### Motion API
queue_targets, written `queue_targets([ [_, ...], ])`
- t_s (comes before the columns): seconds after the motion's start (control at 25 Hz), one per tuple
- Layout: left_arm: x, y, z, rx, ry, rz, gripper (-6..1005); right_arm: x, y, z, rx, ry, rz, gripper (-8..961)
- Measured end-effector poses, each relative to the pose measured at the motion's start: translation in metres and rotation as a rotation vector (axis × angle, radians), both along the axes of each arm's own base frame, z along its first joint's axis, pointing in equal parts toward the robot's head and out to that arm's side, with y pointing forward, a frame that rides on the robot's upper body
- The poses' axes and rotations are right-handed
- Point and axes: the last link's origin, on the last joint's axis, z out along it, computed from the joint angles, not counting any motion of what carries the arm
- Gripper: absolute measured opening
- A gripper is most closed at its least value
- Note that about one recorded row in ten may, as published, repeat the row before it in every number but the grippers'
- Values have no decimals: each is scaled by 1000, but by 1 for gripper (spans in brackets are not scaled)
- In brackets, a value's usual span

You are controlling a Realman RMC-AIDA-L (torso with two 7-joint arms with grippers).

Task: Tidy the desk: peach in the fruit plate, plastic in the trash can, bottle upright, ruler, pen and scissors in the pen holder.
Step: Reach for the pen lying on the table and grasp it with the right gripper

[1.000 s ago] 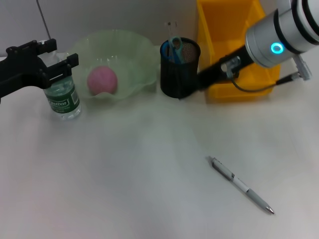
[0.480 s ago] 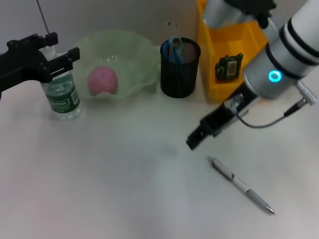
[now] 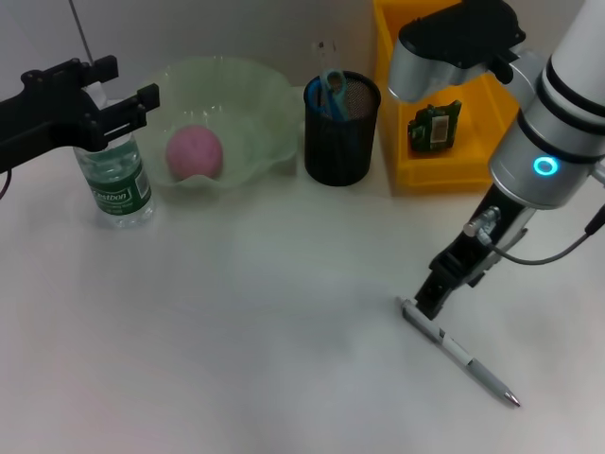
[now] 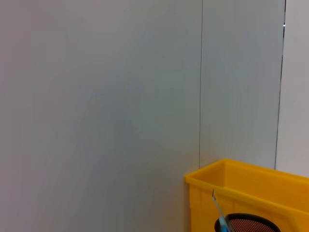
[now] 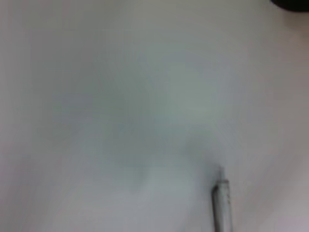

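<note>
The pen (image 3: pixel 459 353) lies flat on the counter (image 3: pixel 236 359), outside the pen holder (image 3: pixel 340 130), and is the only item visibly left to stow; the right end effector (image 3: pixel 430 301) sits just over its near end, fingers open. The peach (image 3: pixel 194 151) is in the fruit plate (image 3: pixel 255 95), scissors (image 3: pixel 331 90) in the holder, plastic (image 3: pixel 434 126) in the trash can (image 3: pixel 402 66). The bottle (image 3: pixel 113 180) stands upright, with the left end effector (image 3: pixel 118 99) spread at its cap.

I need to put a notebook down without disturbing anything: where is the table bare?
Bare: the wide near stretch in front of the bottle and fruit plate, left of the pen. Crowded: the back row, plate through pen holder to yellow bin.
</note>
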Motion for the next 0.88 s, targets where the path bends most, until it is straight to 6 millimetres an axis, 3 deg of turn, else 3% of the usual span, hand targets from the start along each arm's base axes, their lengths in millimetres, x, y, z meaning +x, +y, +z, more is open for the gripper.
queue_targets([
  [0.88,5,2,-2,-3,-5,-11,663,30,6,-38,-64,-120,-1,687],
])
